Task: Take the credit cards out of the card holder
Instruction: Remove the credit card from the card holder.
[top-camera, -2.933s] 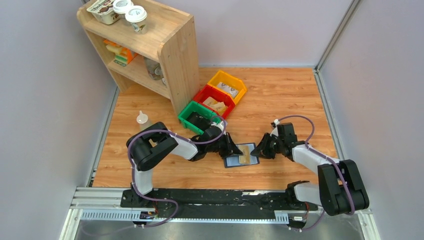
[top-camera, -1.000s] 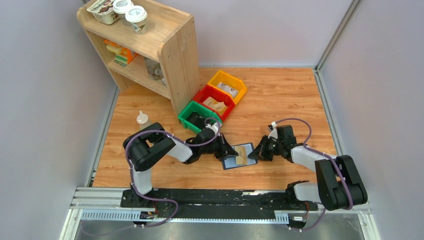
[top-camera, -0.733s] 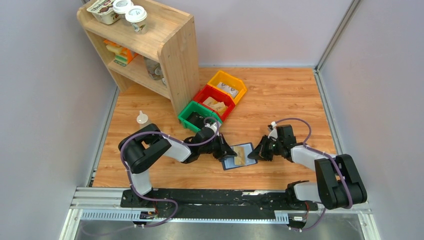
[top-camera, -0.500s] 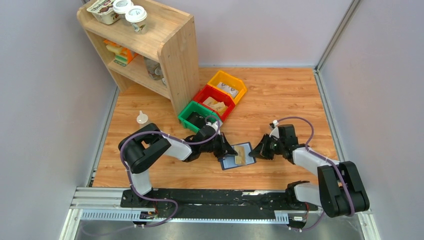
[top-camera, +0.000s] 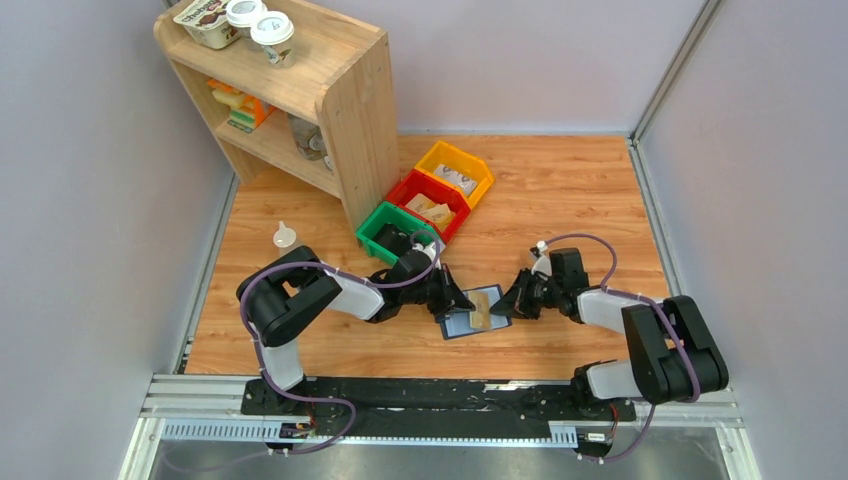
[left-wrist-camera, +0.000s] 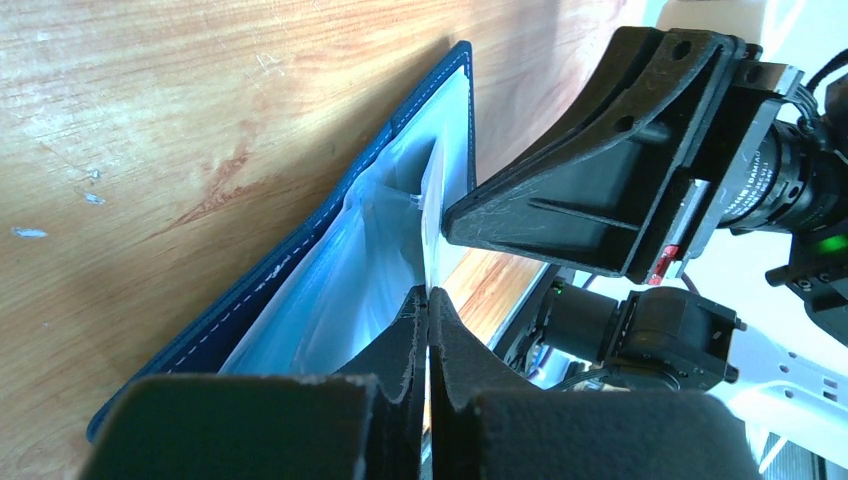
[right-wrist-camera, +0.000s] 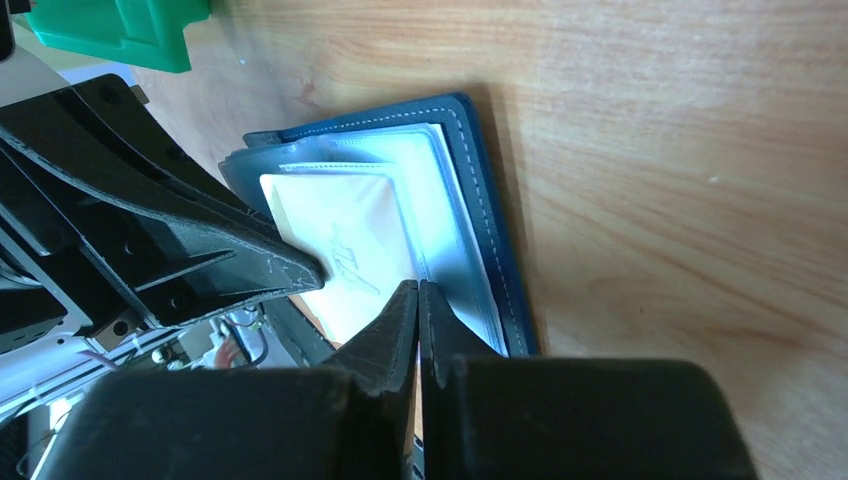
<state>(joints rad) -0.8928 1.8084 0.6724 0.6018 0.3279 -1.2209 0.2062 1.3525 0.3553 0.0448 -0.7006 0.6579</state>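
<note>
The card holder (top-camera: 470, 322) lies open on the wooden table, navy outside with a pale clear-sleeved inside. A tan credit card (top-camera: 481, 316) shows in it. My left gripper (top-camera: 461, 299) is at the holder's left edge, shut on the thin edge of the credit card (left-wrist-camera: 433, 210), jaws pressed together (left-wrist-camera: 428, 296). My right gripper (top-camera: 511, 305) is at the holder's right side, shut, its tips (right-wrist-camera: 418, 288) on the clear sleeve beside the pale card (right-wrist-camera: 350, 230). The navy border (right-wrist-camera: 490, 200) runs under its fingers. The two grippers' tips almost meet over the holder (left-wrist-camera: 300, 250).
Green (top-camera: 398, 232), red (top-camera: 430, 203) and yellow (top-camera: 455, 172) bins stand in a row just behind the left gripper. A wooden shelf (top-camera: 300, 90) stands at the back left. A squeeze bottle with a white nozzle (top-camera: 285, 237) lies left of the arm. Grey walls close in the table.
The holder has slid a little left and turned. Both grippers moved left with it, and the right gripper has closed in on its right edge.
</note>
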